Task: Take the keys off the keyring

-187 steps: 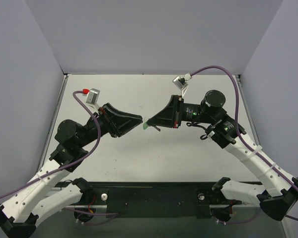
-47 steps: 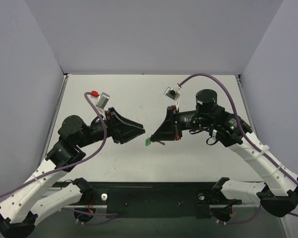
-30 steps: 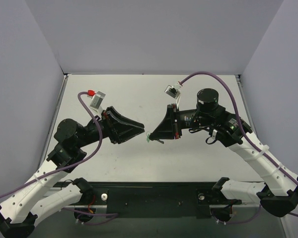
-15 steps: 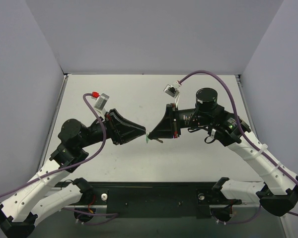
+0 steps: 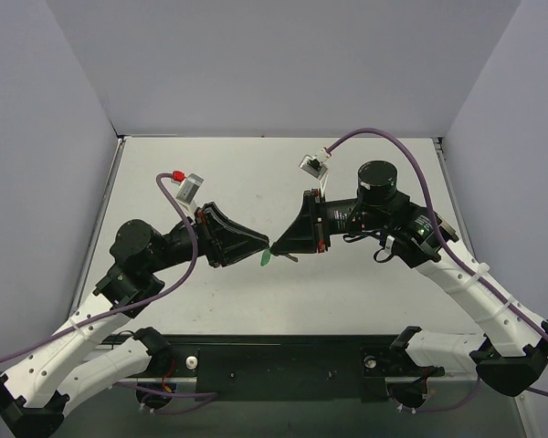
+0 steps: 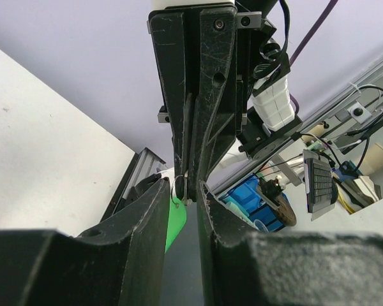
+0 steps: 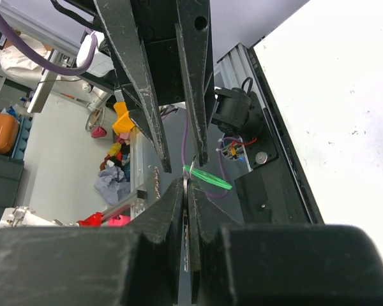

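My right gripper (image 5: 278, 247) is shut on the thin silver-grey key (image 7: 186, 223), held edge-on in the air above the middle of the table. The bright green tag of the keyring (image 5: 266, 258) hangs from the key's tip by its small wire ring (image 6: 173, 184). My left gripper (image 5: 266, 248) is open and tip to tip with the right one. In the left wrist view the tag (image 6: 174, 220) lies between my left fingers, close to one of them. In the right wrist view the tag (image 7: 207, 177) sits just past my shut fingertips, between the two left fingers (image 7: 159, 153).
The white table (image 5: 256, 182) is walled by grey panels at the back and sides. A black rail (image 5: 283, 360) with the arm bases runs along the near edge. Both arms reach in over the table's middle.
My left gripper has moved slightly toward the near edge, and its tips meet the right gripper around the tag. The right gripper has shifted slightly toward the near edge and still holds the key.
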`<state>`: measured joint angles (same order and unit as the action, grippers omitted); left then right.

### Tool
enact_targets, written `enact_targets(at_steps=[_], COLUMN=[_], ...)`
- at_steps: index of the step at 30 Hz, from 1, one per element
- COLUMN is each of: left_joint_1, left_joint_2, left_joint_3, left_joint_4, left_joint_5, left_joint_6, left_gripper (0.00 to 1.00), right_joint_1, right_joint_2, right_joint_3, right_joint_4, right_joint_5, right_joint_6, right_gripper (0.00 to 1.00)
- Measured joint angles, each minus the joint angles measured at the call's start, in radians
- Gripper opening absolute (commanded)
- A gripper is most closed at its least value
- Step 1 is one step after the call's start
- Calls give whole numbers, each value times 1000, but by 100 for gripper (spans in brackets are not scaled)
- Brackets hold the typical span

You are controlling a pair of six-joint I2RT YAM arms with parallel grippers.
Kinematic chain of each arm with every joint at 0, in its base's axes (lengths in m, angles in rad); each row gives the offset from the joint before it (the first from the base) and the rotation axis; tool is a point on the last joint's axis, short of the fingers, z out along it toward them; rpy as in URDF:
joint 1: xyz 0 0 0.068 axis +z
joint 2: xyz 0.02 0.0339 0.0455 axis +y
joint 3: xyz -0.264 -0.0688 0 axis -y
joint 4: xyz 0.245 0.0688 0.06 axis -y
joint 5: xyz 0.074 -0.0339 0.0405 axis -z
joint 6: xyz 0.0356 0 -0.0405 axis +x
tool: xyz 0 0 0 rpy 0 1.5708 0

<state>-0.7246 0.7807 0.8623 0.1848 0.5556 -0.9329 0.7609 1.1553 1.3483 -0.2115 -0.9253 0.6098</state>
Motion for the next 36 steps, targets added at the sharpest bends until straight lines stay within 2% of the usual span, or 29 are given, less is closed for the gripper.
enact_targets(at_steps=[4,8,17,24,36], left_joint_1=[0,0,0,1,15], left_joint_2=[0,0,3,13,86], left_joint_3=[-5,-8,-15,-10,130], left_joint_4=[2,10,26,17,-192], left_joint_5=[0,0,2,4,72], left_joint_6=[-6,-10,-23,-14,132], left_gripper=[30,16,0,0,0], right_joint_1=[0,0,0,0,-2], right_joint_2=[0,0,0,4,48], right_joint_3=[0,0,0,2,64], right_joint_4=[2,7,14,6,-104], right_joint_5=[0,0,0,16,19], right_joint_6=[0,0,8,16,5], right_gripper=[0,0,0,0,0])
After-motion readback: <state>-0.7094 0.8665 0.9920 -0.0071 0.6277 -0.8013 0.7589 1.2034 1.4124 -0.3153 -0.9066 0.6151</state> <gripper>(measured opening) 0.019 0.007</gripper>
